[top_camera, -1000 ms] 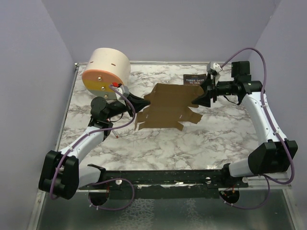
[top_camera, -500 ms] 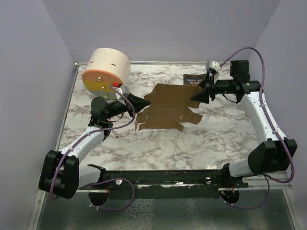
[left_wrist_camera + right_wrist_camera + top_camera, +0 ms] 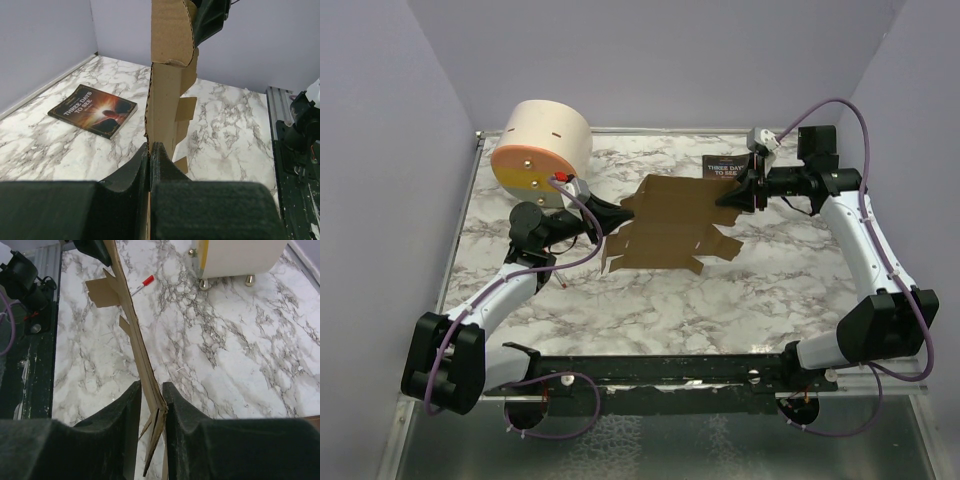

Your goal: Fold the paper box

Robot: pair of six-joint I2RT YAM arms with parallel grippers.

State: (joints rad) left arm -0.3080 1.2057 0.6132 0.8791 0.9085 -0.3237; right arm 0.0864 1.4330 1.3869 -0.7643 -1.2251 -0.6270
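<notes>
The white left arm reaches in from the near edge of the marbled white desk point(image 3: 720, 300). Its left pincer point(image 3: 623, 212) is clamped tight on the left edge of the paper box point(image 3: 670, 225), a flat, die-cut sheet of plain brown cardboard held over mid-desk. Both wrist views show the sheet edge-on and roughly upright, with small flaps jutting toward the near side. At the sheet's right edge, the right pincer point(image 3: 725, 198) has a finger close on either side of the cardboard, but I cannot tell whether they pinch it. Just beyond that pincer lies a dark-covered paperback book point(image 3: 724, 166). A big cream cylinder with an orange-yellow face point(image 3: 542, 140) stands at the far left.
</notes>
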